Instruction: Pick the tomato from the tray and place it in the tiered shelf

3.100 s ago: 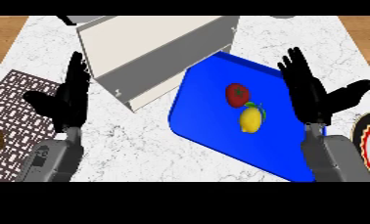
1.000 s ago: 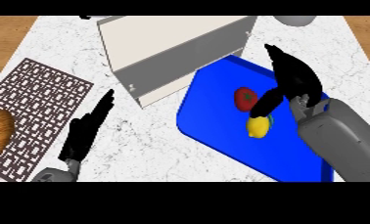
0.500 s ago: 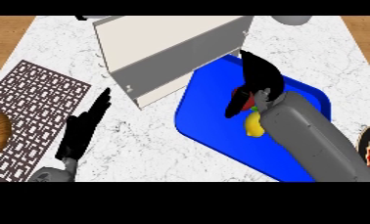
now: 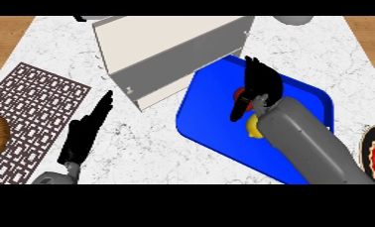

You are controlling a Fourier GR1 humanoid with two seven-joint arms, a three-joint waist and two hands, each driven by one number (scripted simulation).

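Note:
The red tomato (image 4: 241, 94) lies on the blue tray (image 4: 209, 122) and is mostly hidden under my right hand (image 4: 260, 86). Only small red patches of it show beside the thumb. That hand is open: its fingers stretch straight over and past the tomato toward the tray's far rim, and the thumb hangs down on the tomato's left side. The cream tiered shelf (image 4: 168, 52) stands just behind and left of the tray. My left hand (image 4: 86, 131) rests open over the marble counter at the lower left, fingers straight.
A yellow lemon (image 4: 254, 128) lies on the tray, against my right forearm. A brown lattice mat (image 4: 36, 112) covers the counter's left side. A grey bowl (image 4: 293, 20) sits at the back right, and a dark plate (image 4: 367, 147) at the right edge.
My right hand has come in from the right of the tray and now sits over the tomato, covering most of it. The left hand has dropped lower and stays at the left.

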